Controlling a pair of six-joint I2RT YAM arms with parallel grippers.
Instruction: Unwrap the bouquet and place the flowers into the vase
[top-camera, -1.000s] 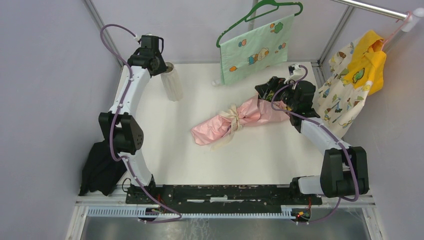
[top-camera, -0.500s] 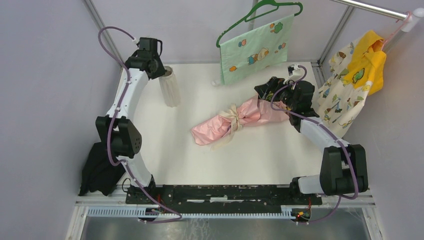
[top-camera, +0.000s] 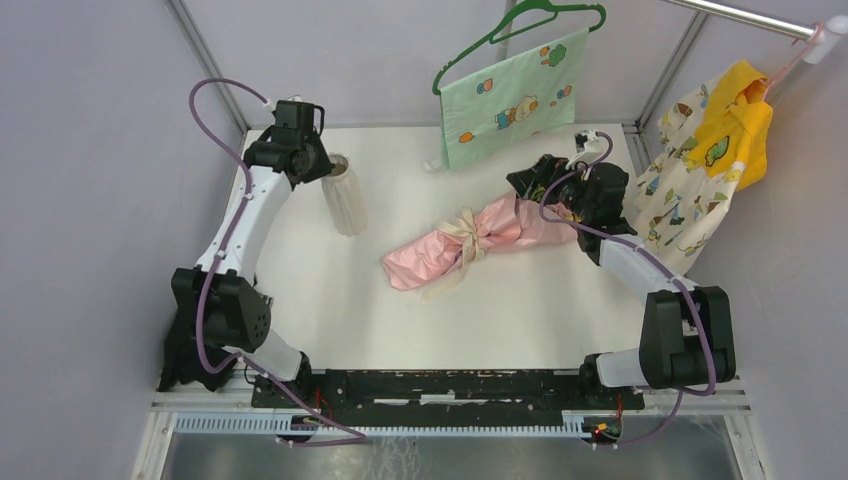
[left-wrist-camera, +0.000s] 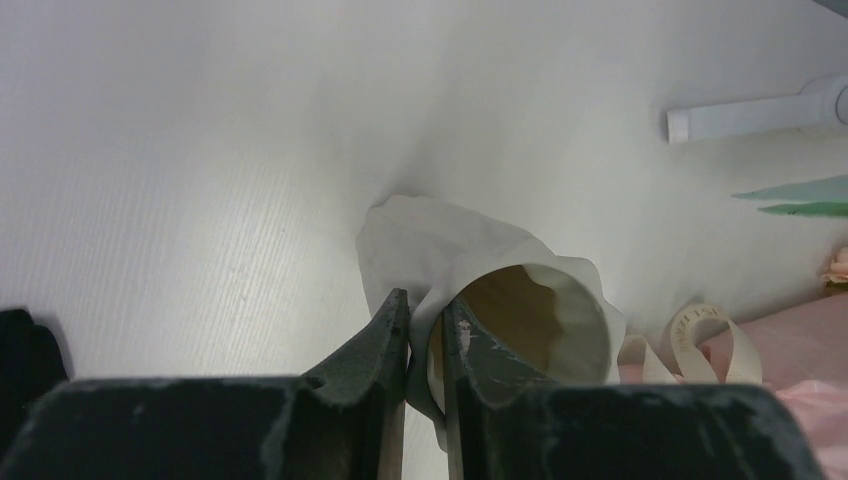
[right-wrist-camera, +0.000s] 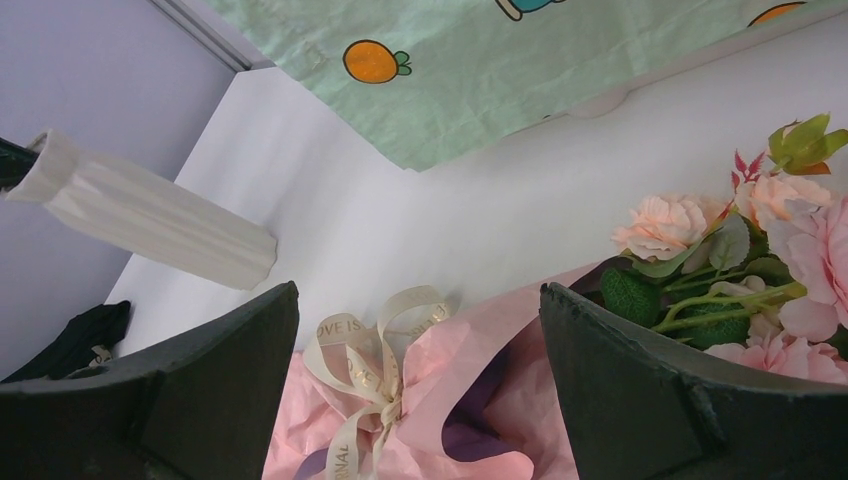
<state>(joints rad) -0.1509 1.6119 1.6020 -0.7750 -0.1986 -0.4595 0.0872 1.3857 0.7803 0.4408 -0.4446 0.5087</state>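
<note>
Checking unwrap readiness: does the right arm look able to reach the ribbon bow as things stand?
Probably yes: the right end effector hangs open over the flower end of the bouquet, and the ribbon bow lies uncovered close by, nothing between.

The vase (right-wrist-camera: 150, 215) is matt white and ribbed; whether it is ceramic or plastic cannot be told. The bouquet (top-camera: 440, 255) is wrapped in thin, crinkled pink paper with a faint sheen. Its ribbon (right-wrist-camera: 375, 350) is smooth cream satin printed in gold. The flowers (right-wrist-camera: 665, 228) look like soft cloth. The tabletop (left-wrist-camera: 180, 180) is matt white and finely lined. The left tool (left-wrist-camera: 425, 308) is dark, matt and scuffed.
</note>
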